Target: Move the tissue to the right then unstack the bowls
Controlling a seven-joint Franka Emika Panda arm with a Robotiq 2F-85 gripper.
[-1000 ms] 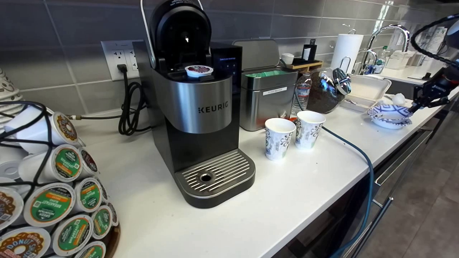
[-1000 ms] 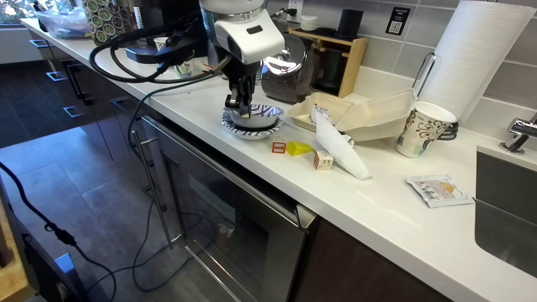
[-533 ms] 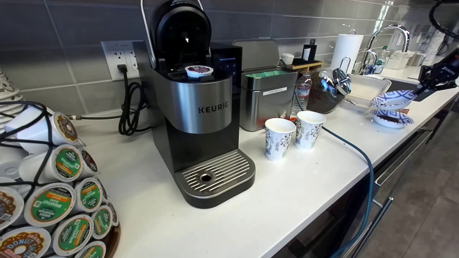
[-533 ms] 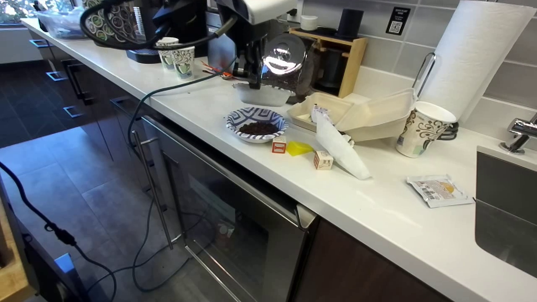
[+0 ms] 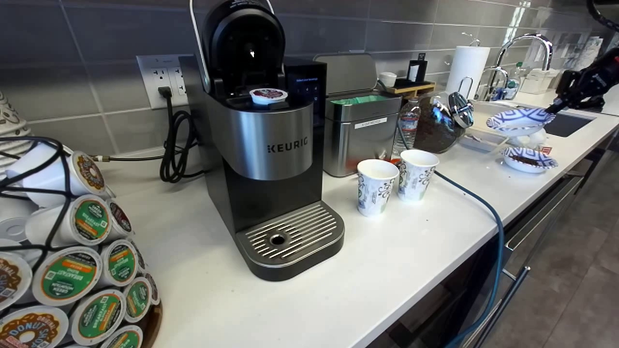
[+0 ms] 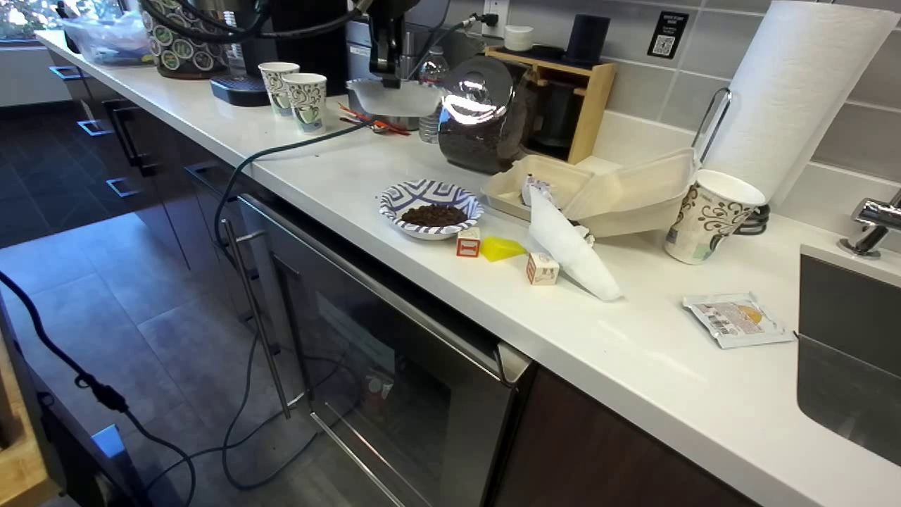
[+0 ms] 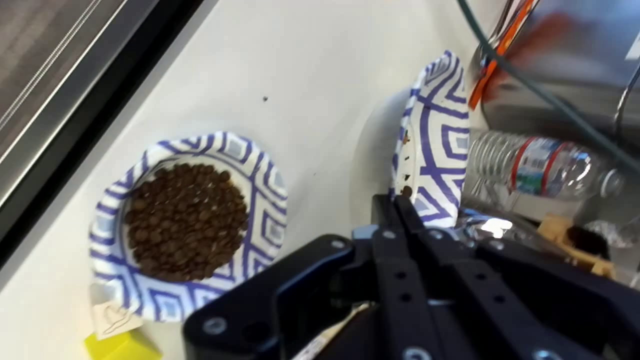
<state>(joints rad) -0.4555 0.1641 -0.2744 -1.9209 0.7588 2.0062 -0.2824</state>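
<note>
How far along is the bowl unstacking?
Done: the blue-patterned white bowl of brown pellets sits unstacked on the white counter. In hand: the black gripper pinches a matching white bowl aloft. Left: setting that down. Unclear: whether the folded white tissue needs moving.

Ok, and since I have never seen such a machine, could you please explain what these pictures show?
The machine is a robot arm. Two pictures come from cameras outside it, the close one from a camera on its wrist. The end effector pinches one bowl by its rim, tilted, above the counter. The other bowl stands on the counter with brown bits inside, near two blocks, a yellow piece and a tissue. The counter also bears paper cups and a coffee machine.
</note>
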